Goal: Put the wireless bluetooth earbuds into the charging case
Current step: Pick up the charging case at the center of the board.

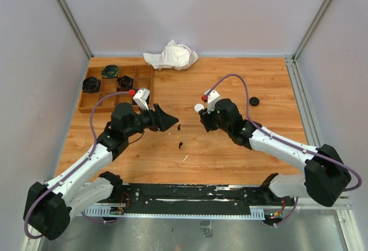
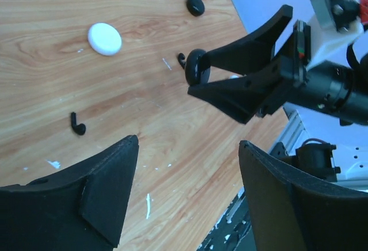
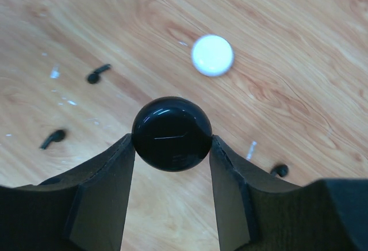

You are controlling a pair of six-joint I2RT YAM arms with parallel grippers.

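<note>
Your right fingers (image 3: pixel 106 187) are clenched on the round black charging case (image 3: pixel 171 133), holding it above the bench (image 3: pixel 299 107). Your left fingers (image 2: pixel 106 185) are spread wide and grasp nothing. The black earbuds (image 3: pixel 98 73) lie loose on the wood between the two arms, apart from the case.

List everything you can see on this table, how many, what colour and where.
Earbuds: at least two, black, mid-table between the arms.
Black case: one, black, gripped by the right pincer.
White case: one, white, on the table beside that pincer.
Black disc: one, black, right of centre.
Tray: one, wooden, far left, holding three dark round cases.
Cloth: one, white, far edge.
Sliver: one, white, near centre.
Table: one, wooden.
Left pincer: one, black, open, empty.
Right pincer: one, black, shut on the black case.
</note>
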